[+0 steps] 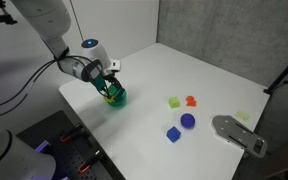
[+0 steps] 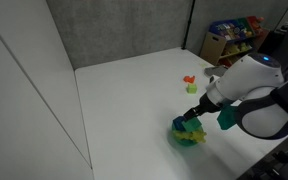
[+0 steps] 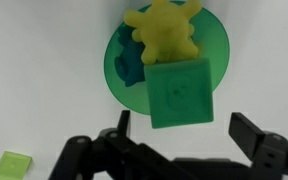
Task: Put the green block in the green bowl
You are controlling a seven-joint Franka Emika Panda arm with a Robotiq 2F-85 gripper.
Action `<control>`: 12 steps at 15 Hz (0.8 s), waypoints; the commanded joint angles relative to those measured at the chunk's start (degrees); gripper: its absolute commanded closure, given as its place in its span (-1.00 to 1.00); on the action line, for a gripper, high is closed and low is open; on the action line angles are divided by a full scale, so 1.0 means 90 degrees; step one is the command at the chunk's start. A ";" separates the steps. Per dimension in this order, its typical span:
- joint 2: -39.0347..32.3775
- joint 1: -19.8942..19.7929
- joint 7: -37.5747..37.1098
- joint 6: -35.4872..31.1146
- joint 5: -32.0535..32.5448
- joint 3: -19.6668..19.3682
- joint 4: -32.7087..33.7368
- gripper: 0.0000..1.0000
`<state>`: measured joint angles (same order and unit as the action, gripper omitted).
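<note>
In the wrist view a pale yellow-green piece [image 3: 12, 165] lies far left on the white surface [image 3: 44, 60]. Right of it sits the green bowl [image 3: 216, 45], holding a yellow star-shaped toy [image 3: 164, 30]. The green block [image 3: 181, 93] lies flat across the bowl's near rim, just beside the toy. The end effector [image 3: 181, 122] has its fingers spread wide on either side of the block, clear of it and gripping nothing. In an exterior view, a blue cube [image 1: 172, 133] and a purple ball [image 1: 188, 120] lie close together to the right.
</note>
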<state>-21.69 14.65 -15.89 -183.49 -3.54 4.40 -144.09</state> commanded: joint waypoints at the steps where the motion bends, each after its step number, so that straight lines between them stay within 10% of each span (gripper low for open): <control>1: 0.0211 -0.0140 0.0210 0.0062 -0.0156 0.0037 -0.0032 -1.00; 12: 0.1224 -0.0171 0.0165 0.1959 0.0508 -0.1263 0.1045 -1.00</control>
<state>-12.78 13.27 -14.33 -172.46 -1.44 -4.14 -138.15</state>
